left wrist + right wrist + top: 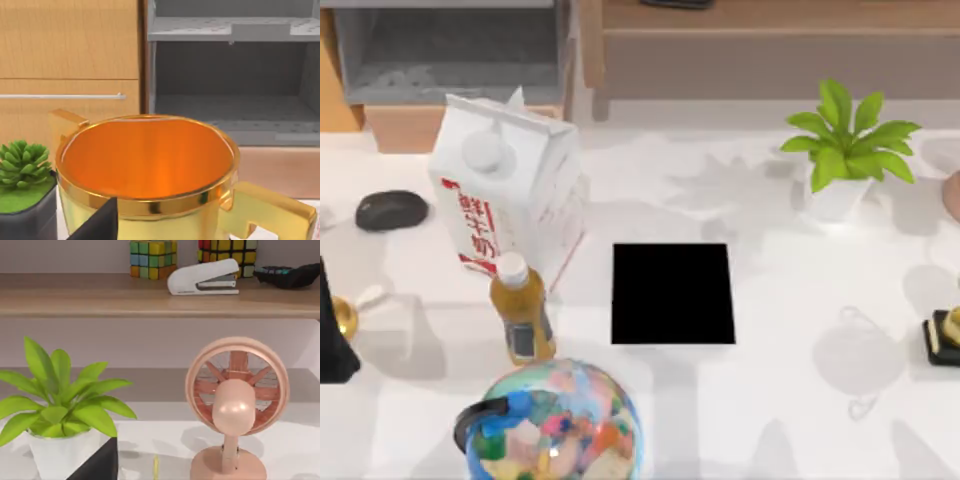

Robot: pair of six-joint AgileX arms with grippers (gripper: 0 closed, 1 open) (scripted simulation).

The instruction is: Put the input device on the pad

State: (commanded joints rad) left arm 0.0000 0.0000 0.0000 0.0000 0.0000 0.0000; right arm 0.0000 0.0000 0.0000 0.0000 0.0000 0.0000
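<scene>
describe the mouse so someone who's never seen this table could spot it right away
Find the tall white milk carton at the table's left. Just left of it, apart from it, lies the computer mouse. It is a small, low, dark oval, unlike the upright orange bottle and the flat black pad.

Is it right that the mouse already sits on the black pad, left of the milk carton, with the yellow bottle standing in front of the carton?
Not quite. In the top view the mouse lies on the bare white table, left of the milk carton. The black pad lies right of the carton with nothing on it. The yellow bottle does stand in front of the carton.
</scene>
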